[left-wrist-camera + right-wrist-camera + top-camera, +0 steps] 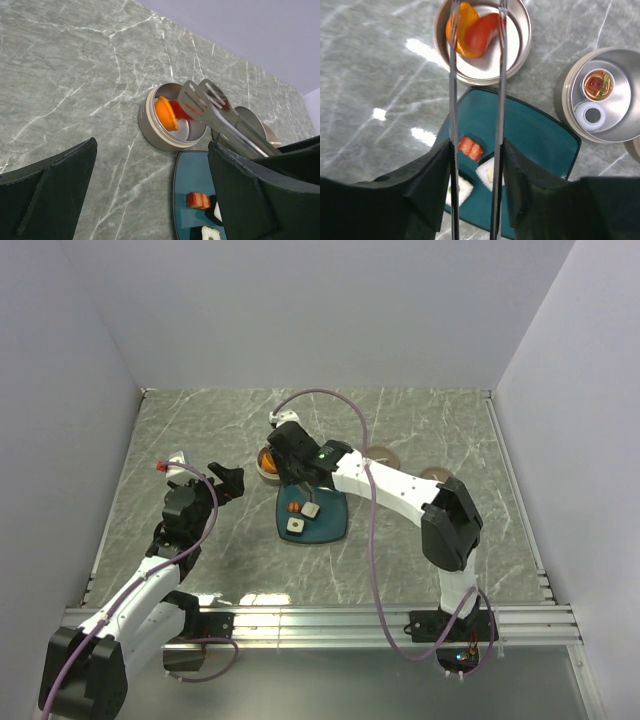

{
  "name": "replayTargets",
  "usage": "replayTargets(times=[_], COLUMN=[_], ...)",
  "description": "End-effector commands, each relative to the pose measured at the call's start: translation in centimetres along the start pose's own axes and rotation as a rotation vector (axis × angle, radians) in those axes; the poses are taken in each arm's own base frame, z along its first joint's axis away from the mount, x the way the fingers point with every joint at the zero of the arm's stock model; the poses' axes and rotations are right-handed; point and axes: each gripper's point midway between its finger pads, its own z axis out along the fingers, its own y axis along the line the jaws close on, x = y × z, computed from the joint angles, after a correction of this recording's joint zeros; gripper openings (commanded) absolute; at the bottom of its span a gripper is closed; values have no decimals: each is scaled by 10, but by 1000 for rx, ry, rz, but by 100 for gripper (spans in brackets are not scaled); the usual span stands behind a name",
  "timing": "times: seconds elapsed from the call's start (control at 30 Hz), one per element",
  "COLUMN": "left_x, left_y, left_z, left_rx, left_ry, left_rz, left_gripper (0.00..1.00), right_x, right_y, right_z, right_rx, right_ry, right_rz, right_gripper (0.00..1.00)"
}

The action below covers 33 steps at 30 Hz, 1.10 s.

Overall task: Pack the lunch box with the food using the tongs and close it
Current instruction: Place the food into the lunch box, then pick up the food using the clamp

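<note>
The right wrist view shows the right tool [476, 152] clamped on the tongs [452, 100]. Its two dark fingers [427, 185] press the thin metal arms from outside. The arms run forward, apart from each other, and end over the lunch box tin [526, 40] straight ahead of the tool. In that tin lie an orange piece [459, 22] and a red piece [482, 32], touching each other, between the tongs' tips. Just under the tool's fingers sits the teal plate [535, 135] with a small red piece [469, 147] and two white blocks [485, 172]. Ahead and to the right of the tool stands a second tin [620, 95]. It holds a small cup of reddish filling [596, 84] and a white round cup with a dark centre [592, 115]. The left wrist view shows only that tin's edge.

The left wrist view gives the tongs' flat slotted ends from the side, above the first tin's rim; in the overhead view the right arm hides them. The left tool [152, 155] is open, with nothing between its fingers. The first tin lies ahead of it and the plate ahead to its right. From overhead, the left tool is held over the worktop [430, 420], apart from the plate.
</note>
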Motion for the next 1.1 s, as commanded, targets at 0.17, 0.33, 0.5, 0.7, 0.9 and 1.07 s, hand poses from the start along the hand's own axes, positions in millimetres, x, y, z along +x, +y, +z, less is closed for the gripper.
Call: replayTargets(times=[0.17, 0.33, 0.5, 0.7, 0.9, 1.07], left_x=[-17, -16, -16, -15, -16, -15], left_y=[-9, -9, -9, -9, -10, -11], left_z=[0, 1, 1, 2, 1, 1], left_rx=[31, 31, 30, 29, 37, 40], left_ry=[-55, -53, -54, -47, -50, -46], left_rz=[-12, -12, -12, -11, -13, -15], left_gripper=[99, 99, 99, 99, 100, 99], right_x=[-52, -55, -52, -32, 6, 50], right_y=[12, 10, 8, 2, -3, -12], right_z=[-58, -65, -75, -88, -102, -108], right_rx=[-44, -32, -21, -15, -13, 1], right_ry=[-183, -196, -207, -210, -194, -156], right_rz=[18, 20, 22, 50, 85, 121], right_gripper=[56, 57, 57, 57, 57, 57])
